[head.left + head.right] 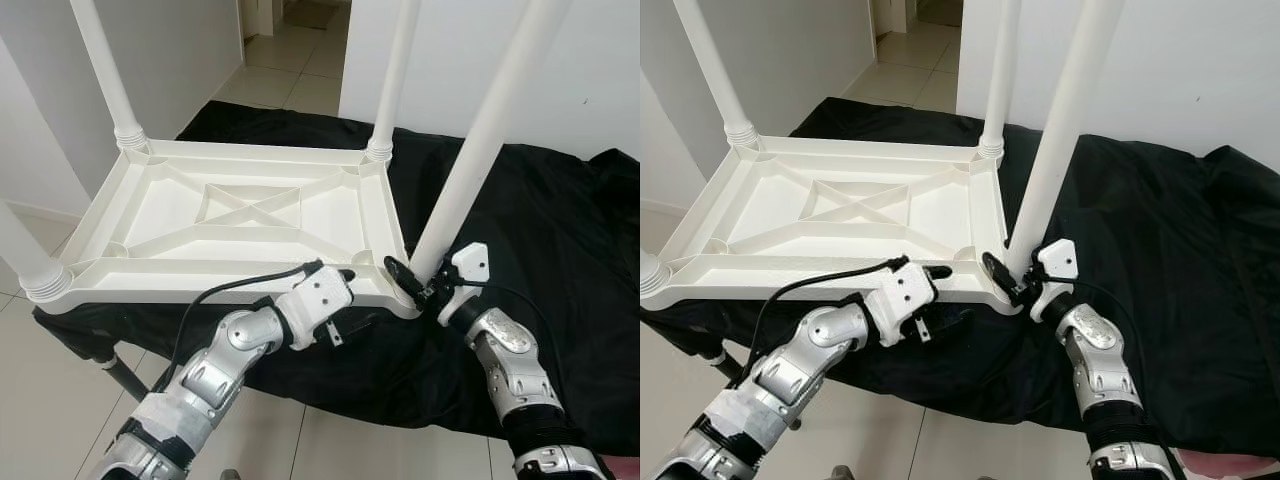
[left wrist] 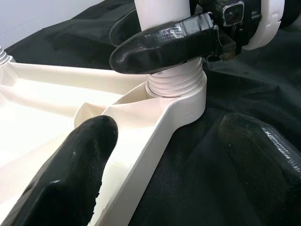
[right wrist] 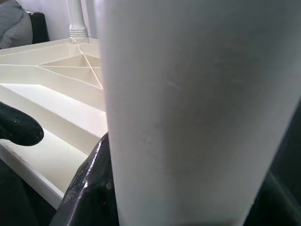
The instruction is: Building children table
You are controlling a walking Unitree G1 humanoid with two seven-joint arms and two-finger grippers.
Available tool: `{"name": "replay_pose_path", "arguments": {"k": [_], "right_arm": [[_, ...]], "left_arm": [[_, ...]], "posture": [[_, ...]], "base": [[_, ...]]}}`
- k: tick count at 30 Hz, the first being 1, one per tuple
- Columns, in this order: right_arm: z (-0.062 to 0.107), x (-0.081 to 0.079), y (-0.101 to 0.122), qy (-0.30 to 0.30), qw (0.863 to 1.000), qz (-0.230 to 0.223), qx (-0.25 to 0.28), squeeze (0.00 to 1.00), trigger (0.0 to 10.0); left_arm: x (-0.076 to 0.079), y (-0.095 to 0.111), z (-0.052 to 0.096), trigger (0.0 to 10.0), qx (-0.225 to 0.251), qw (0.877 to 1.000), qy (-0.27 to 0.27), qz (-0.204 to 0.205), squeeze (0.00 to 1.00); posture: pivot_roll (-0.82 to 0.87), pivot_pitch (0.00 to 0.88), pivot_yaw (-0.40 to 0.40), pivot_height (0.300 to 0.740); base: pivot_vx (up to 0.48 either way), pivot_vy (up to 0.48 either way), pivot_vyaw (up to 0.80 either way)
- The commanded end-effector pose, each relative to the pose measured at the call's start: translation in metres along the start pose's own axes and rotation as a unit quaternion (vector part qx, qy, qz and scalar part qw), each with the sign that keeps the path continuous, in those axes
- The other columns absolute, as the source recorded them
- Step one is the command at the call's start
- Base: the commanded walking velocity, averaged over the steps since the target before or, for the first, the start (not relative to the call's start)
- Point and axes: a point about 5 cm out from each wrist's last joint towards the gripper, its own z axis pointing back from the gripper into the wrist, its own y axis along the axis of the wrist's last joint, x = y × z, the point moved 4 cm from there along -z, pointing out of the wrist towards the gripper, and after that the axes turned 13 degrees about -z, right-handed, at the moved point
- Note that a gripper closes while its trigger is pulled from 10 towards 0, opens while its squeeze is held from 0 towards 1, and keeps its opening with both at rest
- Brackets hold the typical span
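White plastic table, upside down, both grippers at the near right corner

White children's table top [image 1: 240, 215] lies inverted on a black cloth [image 1: 540, 210], ribbed underside up, cross brace in the middle. Four white legs stand up from its corners: far left leg [image 1: 105, 70], far right leg [image 1: 393, 75], near left leg [image 1: 25, 262], near right leg [image 1: 480, 135].

Right gripper [image 1: 418, 283] sits at the base of the near right leg, its black fingers [image 2: 164, 44] clamped around the tube just above the threaded collar [image 2: 176, 82]. Right wrist view: leg tube close up, one finger pressed against it.

Left gripper [image 1: 335, 280] reaches along the near rim of the table top toward the same corner. Its fingers [image 2: 70, 174] are spread, one over the rim's inner side, the other over the cloth outside it; grasping nothing.

Cloth drapes over a low support; pale tiled floor [image 1: 290, 75] beyond, white walls either side
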Motion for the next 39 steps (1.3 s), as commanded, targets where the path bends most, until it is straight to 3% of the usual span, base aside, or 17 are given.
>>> {"name": "replay_pose_path", "arguments": {"k": [1,13,15,20,23,25,26,31,34,39], "right_arm": [[0.003,0.000,-0.005,-0.019,1.000,-0.002,-0.004,0.00,10.0],[0.002,-0.011,-0.002,-0.104,0.993,-0.038,0.033,0.00,10.0],[0.004,-0.013,-0.003,-0.151,0.986,-0.057,0.039,0.00,10.0],[0.006,-0.016,-0.007,-0.205,0.976,-0.065,0.037,0.00,10.0],[0.006,-0.019,-0.011,-0.271,0.957,-0.094,0.051,0.00,10.0],[0.006,-0.019,-0.011,-0.271,0.957,-0.094,0.051,0.00,10.0],[0.006,-0.022,-0.015,-0.303,0.945,-0.110,0.053,0.00,10.0],[0.000,-0.032,-0.015,-0.315,0.938,-0.131,0.063,0.00,10.0],[0.000,-0.035,-0.012,-0.304,0.945,-0.106,0.055,0.00,10.0],[0.001,-0.035,-0.012,-0.308,0.945,-0.101,0.050,0.00,10.0]], "left_arm": [[0.007,0.001,-0.001,10.0,0.006,1.000,-0.030,-0.004,0.00],[0.007,-0.001,0.000,10.0,0.003,1.000,-0.029,-0.003,0.00],[0.008,-0.002,0.001,10.0,0.001,1.000,-0.029,-0.003,0.00],[0.008,-0.002,0.002,10.0,0.000,1.000,-0.029,-0.001,0.00],[0.006,-0.004,0.001,10.0,-0.003,1.000,-0.027,-0.009,0.00],[0.006,-0.004,0.001,10.0,-0.003,1.000,-0.027,-0.009,0.00],[0.005,-0.003,-0.001,10.0,-0.003,1.000,-0.025,-0.010,0.00],[0.008,0.001,-0.005,10.0,0.005,1.000,-0.025,-0.004,0.00],[0.013,0.003,-0.006,10.0,0.010,0.999,-0.034,0.000,0.00],[0.011,0.002,-0.006,10.0,0.009,0.999,-0.034,0.001,0.00]], "posture": [[-0.04,0.000,-0.023,0.740],[-0.04,0.000,-0.018,0.740],[-0.05,0.000,-0.011,0.740],[-0.05,0.000,-0.009,0.740],[-0.05,0.000,-0.008,0.740],[-0.05,0.000,-0.008,0.740],[-0.05,0.000,-0.010,0.740],[-0.06,0.000,-0.008,0.740],[-0.06,0.000,-0.011,0.740],[-0.06,0.000,-0.012,0.740]], "base": [[0.000,0.000,0.00],[0.000,0.000,0.00],[0.000,0.000,0.00],[0.000,0.000,0.00],[0.000,0.000,0.00],[0.000,0.000,0.00],[0.000,0.000,0.00],[0.000,0.000,0.00],[0.000,0.000,0.00],[0.000,0.000,0.00]]}}
